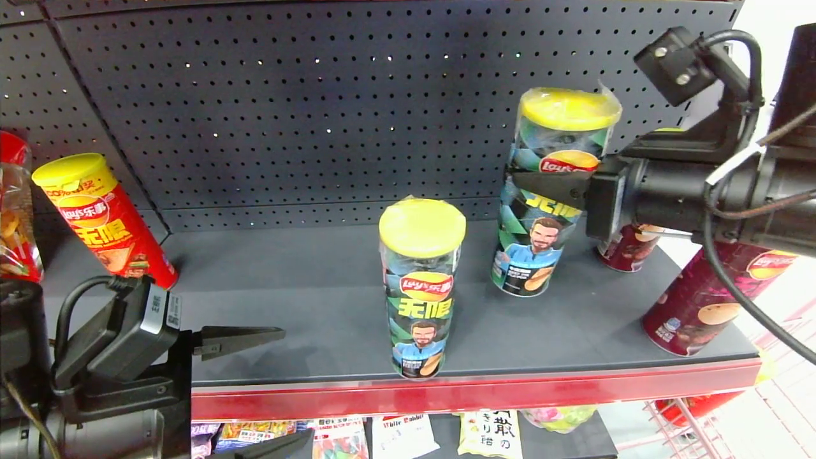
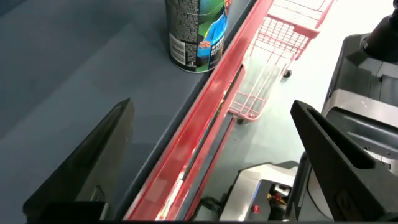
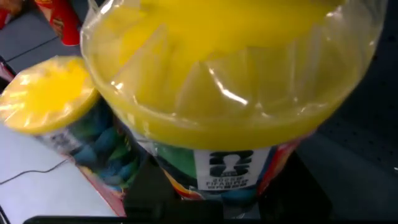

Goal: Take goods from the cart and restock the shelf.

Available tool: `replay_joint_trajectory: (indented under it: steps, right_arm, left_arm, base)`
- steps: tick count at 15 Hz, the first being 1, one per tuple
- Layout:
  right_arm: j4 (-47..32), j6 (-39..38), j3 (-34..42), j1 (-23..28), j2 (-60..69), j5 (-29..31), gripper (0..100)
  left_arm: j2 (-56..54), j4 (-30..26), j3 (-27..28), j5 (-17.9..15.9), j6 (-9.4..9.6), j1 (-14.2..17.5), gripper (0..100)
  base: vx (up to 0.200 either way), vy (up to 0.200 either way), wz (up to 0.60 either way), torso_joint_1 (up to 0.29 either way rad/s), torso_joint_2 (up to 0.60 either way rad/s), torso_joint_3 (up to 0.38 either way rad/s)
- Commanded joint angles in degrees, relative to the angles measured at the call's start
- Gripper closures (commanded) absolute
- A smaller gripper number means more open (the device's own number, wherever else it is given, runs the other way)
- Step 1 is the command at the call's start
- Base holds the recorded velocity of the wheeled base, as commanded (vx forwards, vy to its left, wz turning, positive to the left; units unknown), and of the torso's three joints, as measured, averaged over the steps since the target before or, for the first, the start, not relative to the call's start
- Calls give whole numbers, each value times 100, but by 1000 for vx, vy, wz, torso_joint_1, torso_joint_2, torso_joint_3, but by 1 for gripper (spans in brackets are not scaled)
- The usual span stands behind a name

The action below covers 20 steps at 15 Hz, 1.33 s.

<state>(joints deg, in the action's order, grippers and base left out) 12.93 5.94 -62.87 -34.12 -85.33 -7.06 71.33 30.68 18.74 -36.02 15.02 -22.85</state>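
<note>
Right gripper (image 1: 553, 189) is clamping a tilted green chip can (image 1: 535, 248) over the shelf (image 1: 287, 287), at 2 o'clock of another green can (image 1: 421, 287). Left gripper (image 1: 293, 382) is hanging wide open, empty.

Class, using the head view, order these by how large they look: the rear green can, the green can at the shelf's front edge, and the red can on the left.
1. rear green can
2. front-edge green can and red can: too alike to rank.

R hand (image 1: 553, 186): far finger hidden behind green can (image 1: 561, 131). Maroon can (image 1: 628, 250) mostly behind arm; red pack (image 1: 14, 210) cropped at L edge.
</note>
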Motion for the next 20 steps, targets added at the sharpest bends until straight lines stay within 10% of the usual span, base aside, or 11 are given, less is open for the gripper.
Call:
replay_joint_trajectory:
  steps: [1, 20]
  right_arm:
    - [-1, -75, -349, -16, -554, -15, 100]
    - [992, -110, -1219, -130, -2409, -516, 100]
  left_arm:
    - [-154, -1, -142, 25, -8, -1, 0]
    - [-506, -36, -380, 148, -175, 8, 0]
  base:
    - [0, 0, 0, 0, 0, 0]
    - [0, 0, 0, 0, 0, 0]
